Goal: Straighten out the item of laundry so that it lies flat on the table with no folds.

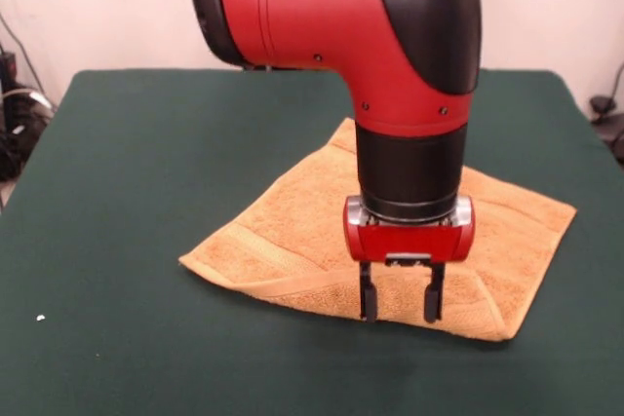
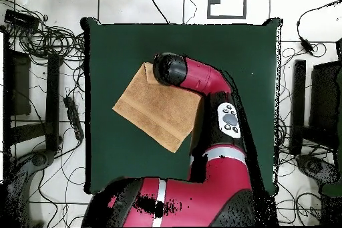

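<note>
Nearest the front camera, I am seeing my pincer (image 1: 401, 317) hanging with both tips spread apart, touching the folded front edge of the towel (image 1: 292, 241), which is lying mid-surface (image 1: 127, 163), partly doubled over.

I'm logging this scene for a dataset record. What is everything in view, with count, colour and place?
towel: one, golden-orange, on the middle of the table, partly folded with a flap turned over along its front edge in the front view.
table: one, dark green top, fills most of both views.
white speck: one, on the table near the front view's left edge.
cables and equipment: many, black, on the pale floor around the table in the overhead view.
robot arm: one, red and black, coming down from above over the towel.
gripper: one, red body with black fingers, open, tips at the towel's front flap.
</note>
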You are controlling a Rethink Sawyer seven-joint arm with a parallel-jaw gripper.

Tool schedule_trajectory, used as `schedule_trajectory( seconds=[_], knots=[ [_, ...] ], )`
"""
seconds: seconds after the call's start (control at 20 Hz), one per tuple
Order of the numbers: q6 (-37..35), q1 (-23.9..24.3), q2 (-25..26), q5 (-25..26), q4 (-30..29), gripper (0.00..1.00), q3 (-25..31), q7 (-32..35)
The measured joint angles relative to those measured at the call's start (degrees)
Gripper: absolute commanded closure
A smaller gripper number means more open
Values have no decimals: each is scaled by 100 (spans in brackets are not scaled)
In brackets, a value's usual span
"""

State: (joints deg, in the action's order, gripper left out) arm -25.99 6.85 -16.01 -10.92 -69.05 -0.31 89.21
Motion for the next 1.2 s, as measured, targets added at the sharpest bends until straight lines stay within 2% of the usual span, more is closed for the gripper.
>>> schedule_trajectory(
  seconds=[0.5,1.2],
  knots=[
    [52,-1,178,-1,-91,0,7,0],
    [117,-84,-190,-20,-628,0,6,0]
  ],
)
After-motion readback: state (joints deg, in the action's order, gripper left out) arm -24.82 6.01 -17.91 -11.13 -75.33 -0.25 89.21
